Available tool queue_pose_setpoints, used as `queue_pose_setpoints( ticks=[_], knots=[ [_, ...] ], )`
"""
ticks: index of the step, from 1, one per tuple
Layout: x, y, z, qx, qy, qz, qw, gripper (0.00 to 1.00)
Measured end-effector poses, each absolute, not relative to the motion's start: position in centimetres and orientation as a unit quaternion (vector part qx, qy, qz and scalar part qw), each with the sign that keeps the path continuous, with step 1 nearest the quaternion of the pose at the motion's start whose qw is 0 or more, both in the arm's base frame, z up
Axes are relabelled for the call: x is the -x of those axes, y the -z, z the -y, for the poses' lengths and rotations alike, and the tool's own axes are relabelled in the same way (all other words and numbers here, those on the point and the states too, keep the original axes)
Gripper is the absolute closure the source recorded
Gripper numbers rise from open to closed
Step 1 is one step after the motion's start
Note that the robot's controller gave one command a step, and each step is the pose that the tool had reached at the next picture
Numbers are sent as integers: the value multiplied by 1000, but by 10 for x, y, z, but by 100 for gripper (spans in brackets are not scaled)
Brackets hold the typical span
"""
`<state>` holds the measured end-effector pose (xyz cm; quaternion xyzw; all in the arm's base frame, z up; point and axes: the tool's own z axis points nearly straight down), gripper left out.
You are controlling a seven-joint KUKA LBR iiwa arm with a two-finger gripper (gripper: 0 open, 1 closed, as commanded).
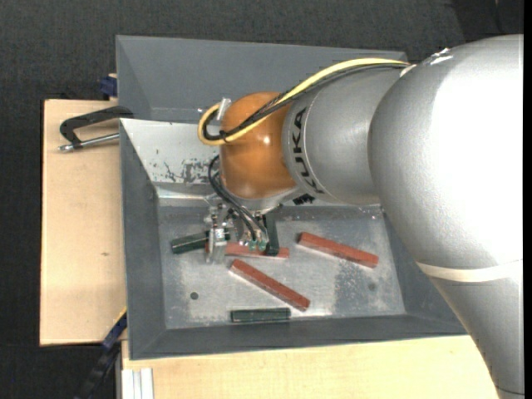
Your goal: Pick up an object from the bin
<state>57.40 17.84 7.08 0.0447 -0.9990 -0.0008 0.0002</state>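
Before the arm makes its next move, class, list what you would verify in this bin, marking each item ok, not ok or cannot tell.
1. End effector down inside the bin, left of centre: ok.
2. Things close by: dark green stick just left of it, short red bar just right: ok.
3. Something gripped: cannot tell.
4. Away from the bin walls: ok.
5. Long red bar, right red bar and dark bar by the front wall lie apart, unheaped: ok.

Two red sticks (337, 249) (268, 284), dark stick (260, 314)
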Motion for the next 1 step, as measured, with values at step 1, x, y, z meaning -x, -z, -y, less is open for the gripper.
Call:
queue_pose_setpoints(
  ticks=[1],
  knots=[
    [-564,-244,-170,-29,2,1000,-5,100]
  ],
)
